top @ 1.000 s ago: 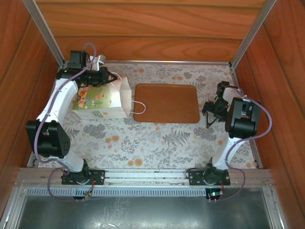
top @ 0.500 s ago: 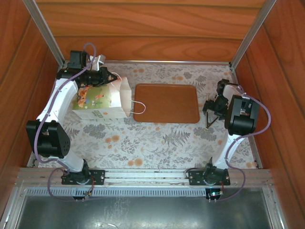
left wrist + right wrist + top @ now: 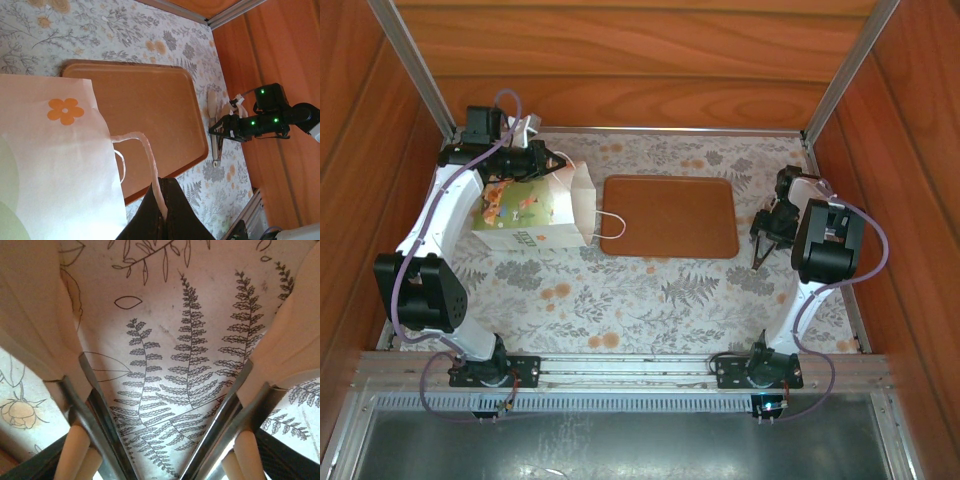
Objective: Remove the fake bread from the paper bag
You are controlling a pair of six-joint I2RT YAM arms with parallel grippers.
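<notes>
The white paper bag [image 3: 528, 215] with green-orange print lies on its side at the left of the table, its mouth toward the tray. My left gripper [image 3: 558, 161] hovers over the bag's top edge. In the left wrist view this gripper [image 3: 162, 187] is shut on a white string handle [image 3: 146, 150] of the paper bag [image 3: 50, 165]. My right gripper [image 3: 761, 248] points down at the cloth just right of the tray. Its fingers [image 3: 35, 320] stand apart with a pair of wood-tipped metal tongs between them. The fake bread is hidden from view.
A flat brown tray [image 3: 670, 215] lies mid-table, and the bag's other string loop [image 3: 612, 225] rests on its left edge. Wooden walls close in the floral cloth [image 3: 620, 300] on three sides. The right arm stands close to the right wall.
The right gripper's jaws have narrowed and it has shifted slightly toward the right wall. The left gripper and the bag have stayed put.
</notes>
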